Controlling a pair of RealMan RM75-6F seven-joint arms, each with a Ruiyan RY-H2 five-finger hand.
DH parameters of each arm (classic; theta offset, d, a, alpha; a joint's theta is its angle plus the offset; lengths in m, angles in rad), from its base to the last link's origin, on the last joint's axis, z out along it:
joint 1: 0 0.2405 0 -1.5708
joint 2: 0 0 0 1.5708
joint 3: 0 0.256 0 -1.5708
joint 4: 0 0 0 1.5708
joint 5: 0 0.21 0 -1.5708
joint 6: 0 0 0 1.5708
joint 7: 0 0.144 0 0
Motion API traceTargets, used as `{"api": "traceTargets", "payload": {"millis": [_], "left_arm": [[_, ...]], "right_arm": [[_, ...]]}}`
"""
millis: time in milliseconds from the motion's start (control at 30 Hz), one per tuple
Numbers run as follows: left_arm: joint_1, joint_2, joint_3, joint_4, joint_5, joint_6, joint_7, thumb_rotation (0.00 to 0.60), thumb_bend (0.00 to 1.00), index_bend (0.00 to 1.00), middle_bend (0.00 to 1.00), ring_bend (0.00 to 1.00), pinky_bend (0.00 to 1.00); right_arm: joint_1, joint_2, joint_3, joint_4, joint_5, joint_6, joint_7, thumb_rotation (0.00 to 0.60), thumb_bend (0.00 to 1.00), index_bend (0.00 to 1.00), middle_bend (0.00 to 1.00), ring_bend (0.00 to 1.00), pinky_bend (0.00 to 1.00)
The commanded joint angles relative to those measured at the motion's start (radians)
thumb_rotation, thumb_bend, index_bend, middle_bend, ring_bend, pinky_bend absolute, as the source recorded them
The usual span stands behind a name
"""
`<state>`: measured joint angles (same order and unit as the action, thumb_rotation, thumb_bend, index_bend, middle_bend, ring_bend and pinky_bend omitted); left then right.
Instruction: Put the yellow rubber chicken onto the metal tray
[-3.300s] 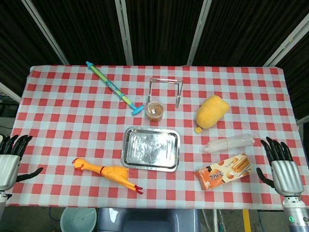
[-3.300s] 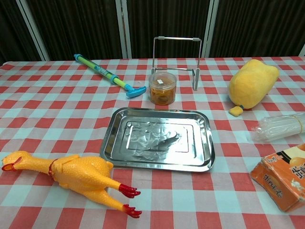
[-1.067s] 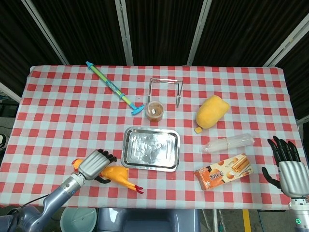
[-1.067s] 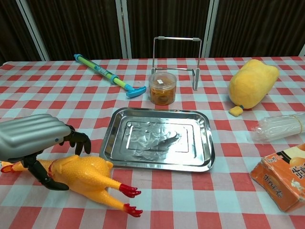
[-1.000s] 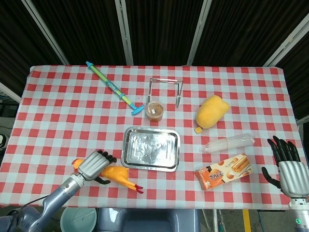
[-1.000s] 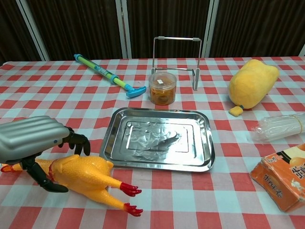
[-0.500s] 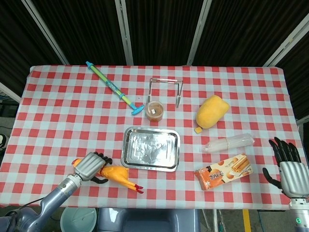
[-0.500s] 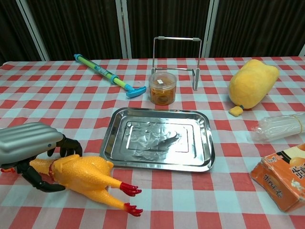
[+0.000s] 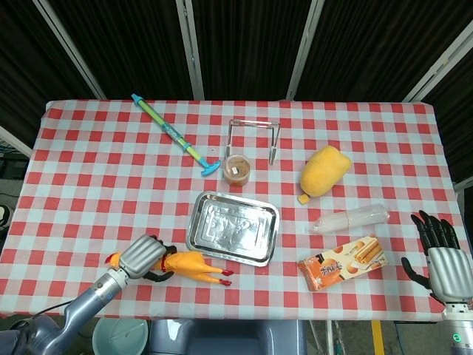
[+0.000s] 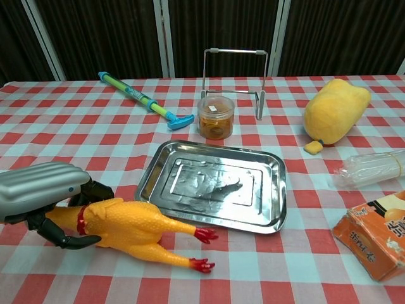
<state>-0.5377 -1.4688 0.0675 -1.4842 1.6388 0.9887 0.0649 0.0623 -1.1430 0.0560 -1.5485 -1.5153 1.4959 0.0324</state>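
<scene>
The yellow rubber chicken (image 9: 188, 265) (image 10: 136, 229) lies on the checked cloth just left of and in front of the metal tray (image 9: 268, 222) (image 10: 215, 187), its red feet pointing right close to the tray's front edge. My left hand (image 9: 142, 257) (image 10: 41, 190) grips the chicken around its neck and chest, fingers curled over the top and thumb underneath. The tray holds nothing and sits slightly skewed. My right hand (image 9: 443, 259) hangs open off the table's front right corner, seen only in the head view.
A blue-green water gun (image 9: 177, 135) lies at the back left. A brown jar (image 9: 237, 169) and a wire stand (image 9: 255, 133) sit behind the tray. To the right are a yellow plush (image 9: 324, 170), a clear plastic packet (image 9: 349, 219) and an orange snack box (image 9: 342, 262).
My left hand has closed around the chicken and dragged it right, swinging its legs toward the tray. The tray has turned slightly. The right hand has stayed put.
</scene>
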Motion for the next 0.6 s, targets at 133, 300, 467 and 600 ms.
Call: {"api": "traceTargets", "payload": {"millis": [133,300,467,600], "left_arm": [[-0.026,0.046,0.041,-0.01,0.121,0.083,-0.118,0.6,0.53,0.58,0.65,0.57,0.63],[-0.04,0.087,0.05,-0.055,0.15,0.102,-0.131,0.6,0.61,0.6,0.67,0.59,0.67],[-0.058,0.146,0.025,-0.098,0.165,0.14,-0.146,0.6,0.67,0.61,0.69,0.6,0.7],[-0.087,0.201,-0.036,-0.124,0.126,0.137,-0.111,0.6,0.69,0.62,0.7,0.61,0.72]], "right_arm": [[0.0,0.022,-0.005,-0.022,-0.019,0.006,0.022,0.6,0.37,0.0,0.0,0.0,0.01],[0.001,0.048,-0.013,-0.046,-0.044,0.01,0.047,0.6,0.37,0.0,0.0,0.0,0.02],[0.017,0.07,-0.004,-0.056,-0.078,0.021,0.088,0.6,0.37,0.0,0.0,0.0,0.07],[0.059,0.097,-0.005,-0.089,-0.126,-0.009,0.244,0.6,0.37,0.0,0.0,0.0,0.1]]}}
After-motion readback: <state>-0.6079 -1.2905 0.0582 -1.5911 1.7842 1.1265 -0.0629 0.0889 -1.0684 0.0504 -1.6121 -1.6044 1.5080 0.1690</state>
